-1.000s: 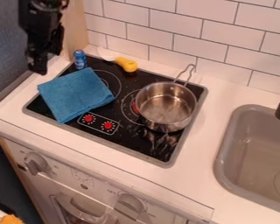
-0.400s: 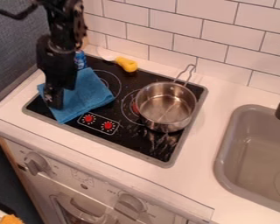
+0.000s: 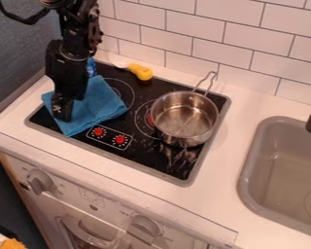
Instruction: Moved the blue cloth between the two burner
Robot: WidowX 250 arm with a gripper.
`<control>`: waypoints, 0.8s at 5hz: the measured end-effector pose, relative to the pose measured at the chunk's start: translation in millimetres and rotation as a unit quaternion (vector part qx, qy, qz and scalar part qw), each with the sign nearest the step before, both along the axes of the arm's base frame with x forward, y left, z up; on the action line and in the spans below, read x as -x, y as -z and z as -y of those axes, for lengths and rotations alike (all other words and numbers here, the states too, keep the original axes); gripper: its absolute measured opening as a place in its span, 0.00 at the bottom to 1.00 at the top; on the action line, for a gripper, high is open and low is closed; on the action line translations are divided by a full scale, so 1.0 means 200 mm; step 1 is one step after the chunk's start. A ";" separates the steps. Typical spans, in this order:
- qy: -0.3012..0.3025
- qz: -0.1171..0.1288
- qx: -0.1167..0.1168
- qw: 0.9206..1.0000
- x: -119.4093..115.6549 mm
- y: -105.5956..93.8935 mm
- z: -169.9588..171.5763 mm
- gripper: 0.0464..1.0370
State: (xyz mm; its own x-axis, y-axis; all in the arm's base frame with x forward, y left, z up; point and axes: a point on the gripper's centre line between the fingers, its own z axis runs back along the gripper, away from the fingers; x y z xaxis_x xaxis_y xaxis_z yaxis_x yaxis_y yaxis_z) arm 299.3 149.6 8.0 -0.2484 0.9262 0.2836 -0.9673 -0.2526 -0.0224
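The blue cloth (image 3: 105, 106) lies flat on the left side of the stove (image 3: 145, 156), and part of it goes over a burner (image 3: 124, 87). The pincer (image 3: 62, 115) is down at the left part of the cloth. I can't tell how open it is, or if it has hold of the cloth. The big job, I think, is all left: grab the cloth, move it between the two burners, and let go.
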 end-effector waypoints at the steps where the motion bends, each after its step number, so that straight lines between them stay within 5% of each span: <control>1: 0.009 0.000 0.000 1.000 -0.02 0.00 0.04 0.96; 4: 0.087 0.003 0.004 0.996 -0.17 -0.01 0.33 0.96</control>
State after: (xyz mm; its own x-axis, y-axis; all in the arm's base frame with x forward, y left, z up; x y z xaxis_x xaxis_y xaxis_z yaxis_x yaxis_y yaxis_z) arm 333.0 83.1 9.4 -0.0852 0.9579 0.2743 -0.9964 -0.0807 -0.0277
